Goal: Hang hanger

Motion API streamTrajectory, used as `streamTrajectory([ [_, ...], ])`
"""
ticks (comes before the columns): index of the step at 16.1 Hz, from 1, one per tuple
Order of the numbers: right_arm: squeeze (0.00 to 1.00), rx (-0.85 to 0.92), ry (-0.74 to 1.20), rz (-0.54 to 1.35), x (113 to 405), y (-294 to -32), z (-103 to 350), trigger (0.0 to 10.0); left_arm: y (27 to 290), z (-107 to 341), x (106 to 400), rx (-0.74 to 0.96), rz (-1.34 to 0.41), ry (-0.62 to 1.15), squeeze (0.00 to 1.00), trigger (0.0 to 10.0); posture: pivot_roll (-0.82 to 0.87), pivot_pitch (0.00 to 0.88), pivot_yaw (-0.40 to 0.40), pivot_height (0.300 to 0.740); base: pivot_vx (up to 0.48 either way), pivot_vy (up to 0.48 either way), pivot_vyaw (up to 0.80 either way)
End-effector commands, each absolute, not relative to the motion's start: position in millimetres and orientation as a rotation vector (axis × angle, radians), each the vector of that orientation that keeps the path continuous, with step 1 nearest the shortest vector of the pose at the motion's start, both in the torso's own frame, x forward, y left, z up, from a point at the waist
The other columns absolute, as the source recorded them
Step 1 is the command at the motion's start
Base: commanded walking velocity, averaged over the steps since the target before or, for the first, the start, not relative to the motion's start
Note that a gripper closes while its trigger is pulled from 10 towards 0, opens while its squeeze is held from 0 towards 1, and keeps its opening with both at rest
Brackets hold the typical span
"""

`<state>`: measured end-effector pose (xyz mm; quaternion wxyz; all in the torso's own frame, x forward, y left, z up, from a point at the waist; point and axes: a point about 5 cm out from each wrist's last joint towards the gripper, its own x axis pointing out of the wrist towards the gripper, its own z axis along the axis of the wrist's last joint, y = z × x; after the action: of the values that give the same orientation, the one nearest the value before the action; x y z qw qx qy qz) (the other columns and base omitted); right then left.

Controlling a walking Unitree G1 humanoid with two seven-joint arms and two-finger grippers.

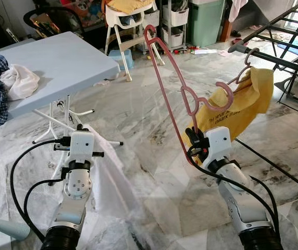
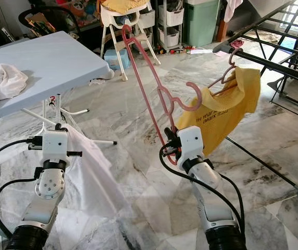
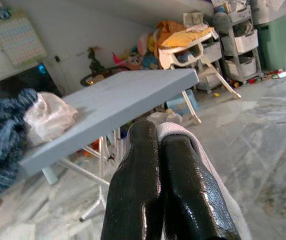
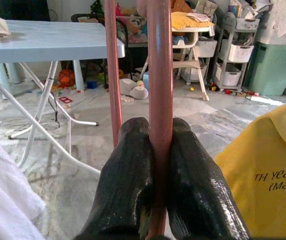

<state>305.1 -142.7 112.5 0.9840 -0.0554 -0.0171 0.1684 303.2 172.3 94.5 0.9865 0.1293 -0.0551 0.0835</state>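
The right gripper (image 4: 159, 150) is clamped on one end of the pink hanger (image 1: 169, 73), fingers pressed against its bar. The hanger stands on end, its long axis rising up and away toward the highchair, its hook (image 1: 223, 94) curling out toward the yellow shirt (image 1: 243, 104) (already hung on the drying rack (image 1: 274, 58)). The left gripper (image 3: 158, 165) pinches white cloth (image 1: 107, 177) beside the folding table (image 1: 60, 62).
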Motion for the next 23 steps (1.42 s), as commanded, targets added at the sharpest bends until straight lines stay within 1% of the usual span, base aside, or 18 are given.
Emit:
streamTrajectory([
  [1,0.00,-0.151,-0.009,0.267,307,-149,108,0.0,170,95,303,0.218,0.134,-0.101,0.00,0.0,-0.12,0.000,0.091,0.740,0.000,0.000,0.00],
  [2,0.00,-0.152,0.026,0.200,307,-154,102,0.0,169,93,300,0.215,0.122,-0.093,0.00,0.0,-0.12,0.000,0.095,0.740,0.000,0.000,0.00],
  [3,0.00,-0.103,0.051,0.134,304,-159,96,0.0,170,89,297,0.202,0.118,-0.070,0.00,0.0,-0.12,0.000,0.100,0.740,0.000,0.000,0.00],
  [4,0.00,-0.097,0.064,0.103,302,-160,93,2.8,170,86,296,0.188,0.108,-0.053,0.00,0.0,-0.12,0.000,0.105,0.740,0.000,0.000,0.00],
  [5,0.00,-0.079,0.095,0.050,300,-163,87,10.0,169,85,295,0.169,0.094,-0.039,0.00,3.4,-0.12,0.000,0.112,0.740,0.000,0.000,0.00],
  [6,0.00,-0.051,0.124,-0.015,299,-166,82,10.0,168,84,295,0.150,0.077,-0.029,0.00,4.3,-0.12,0.000,0.119,0.740,0.000,0.000,0.00],
  [7,0.00,-0.048,0.134,-0.049,298,-167,80,10.0,168,83,295,0.121,0.064,-0.008,0.00,8.7,-0.12,0.000,0.123,0.740,0.000,0.000,0.00],
  [8,0.00,-0.011,0.154,-0.122,298,-172,77,10.0,165,87,300,0.090,0.048,-0.008,0.00,10.0,-0.12,0.000,0.129,0.740,0.000,0.000,0.00],
  [9,0.00,0.012,0.163,-0.142,298,-173,76,10.0,164,90,302,0.079,0.039,-0.018,0.00,10.0,-0.12,0.000,0.133,0.740,0.000,0.000,0.00],
  [10,0.00,-0.004,0.157,-0.152,298,-174,78,10.0,164,92,305,0.077,0.040,-0.019,0.00,10.0,-0.13,0.000,0.136,0.740,0.000,0.000,-0.46],
  [14,0.00,-0.018,0.172,-0.195,299,-182,76,10.0,164,97,309,0.054,0.027,-0.020,0.00,10.0,-0.13,0.000,0.139,0.740,0.000,0.000,-0.76],
  [20,0.00,0.006,0.208,-0.239,304,-179,75,10.0,163,97,308,0.046,0.019,-0.016,0.00,10.0,-0.12,0.000,0.134,0.740,0.000,0.304,-0.80],
  [23,0.00,0.018,0.317,-0.302,300,-183,58,10.0,163,94,307,0.046,0.022,-0.002,0.00,10.0,-0.12,0.000,0.130,0.740,0.000,0.329,0.00],
])
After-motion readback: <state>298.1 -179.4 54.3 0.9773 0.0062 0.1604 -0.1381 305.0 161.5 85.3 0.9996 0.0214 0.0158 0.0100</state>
